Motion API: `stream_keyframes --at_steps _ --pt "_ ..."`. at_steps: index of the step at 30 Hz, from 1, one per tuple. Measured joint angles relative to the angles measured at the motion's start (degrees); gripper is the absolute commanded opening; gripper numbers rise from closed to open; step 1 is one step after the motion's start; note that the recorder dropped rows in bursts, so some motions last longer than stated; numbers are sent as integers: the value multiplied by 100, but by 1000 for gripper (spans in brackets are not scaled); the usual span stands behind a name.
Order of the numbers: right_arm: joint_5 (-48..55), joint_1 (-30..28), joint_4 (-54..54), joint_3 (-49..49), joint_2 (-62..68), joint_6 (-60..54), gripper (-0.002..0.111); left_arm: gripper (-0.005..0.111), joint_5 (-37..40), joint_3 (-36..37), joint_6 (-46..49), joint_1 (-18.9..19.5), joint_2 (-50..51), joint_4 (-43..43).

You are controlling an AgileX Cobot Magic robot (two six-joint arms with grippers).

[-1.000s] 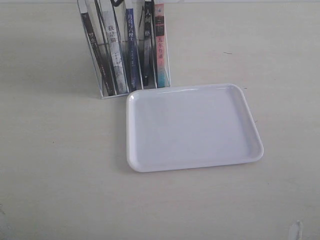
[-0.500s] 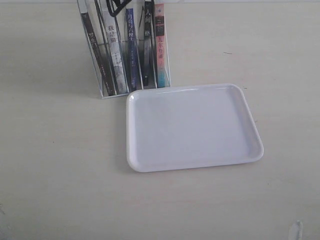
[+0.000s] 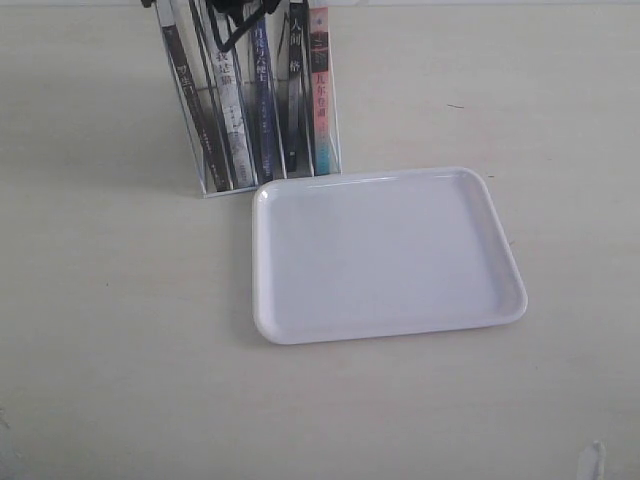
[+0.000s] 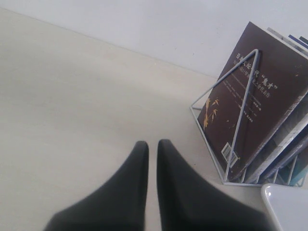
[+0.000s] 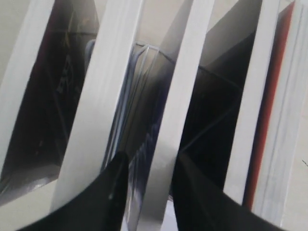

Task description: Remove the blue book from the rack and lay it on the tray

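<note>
Item: blue book [image 3: 263, 100], upright in a middle slot of the rack [image 3: 205, 188], neighbouring books close on both sides. My right pincer [image 5: 150, 161]: fingers apart, straddling its top edge. Step: grasp. Next: close, then lift straight up, clear of dividers. Landing: tray [image 3: 390, 335] just in front, open room above.

The right gripper [image 5: 150, 162] is black, and between its fingers the blue book [image 3: 264, 110] shows a deep blue spine with white characters and a white page edge. To either side of that gripper the spines are black and white, with the pink book [image 3: 319, 90] farthest out, pink-red with a teal foot. Ahead of the black left gripper [image 4: 151, 149], the white-edged rack [image 4: 243, 115] holds a dark brown cover [image 4: 262, 91] with white characters and gold marks; the tray [image 3: 390, 255] is plain white and the table [image 3: 120, 350] pale cream.
</note>
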Motion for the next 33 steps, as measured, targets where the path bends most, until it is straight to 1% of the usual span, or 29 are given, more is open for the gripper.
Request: stream_keyframes --at_steps 6,8,10,12,20,22,27,33 --pt "0 0 0 0 168 0 30 6 0 0 0 0 0 0" --pt "0 0 0 0 182 0 27 6 0 0 0 0 0 0" --pt "0 0 0 0 182 0 16 6 0 0 0 0 0 0" --pt "0 0 0 0 182 13 -1 6 0 0 0 0 0 0" --pt "24 0 -29 0 162 71 0 6 0 0 0 0 0 0" --pt "72 -8 -51 22 -3 84 0 6 0 0 0 0 0 0" --pt "52 -8 -206 12 -1007 96 0 6 0 0 0 0 0 0" --pt "148 -8 -188 12 -998 129 0 6 0 0 0 0 0 0"
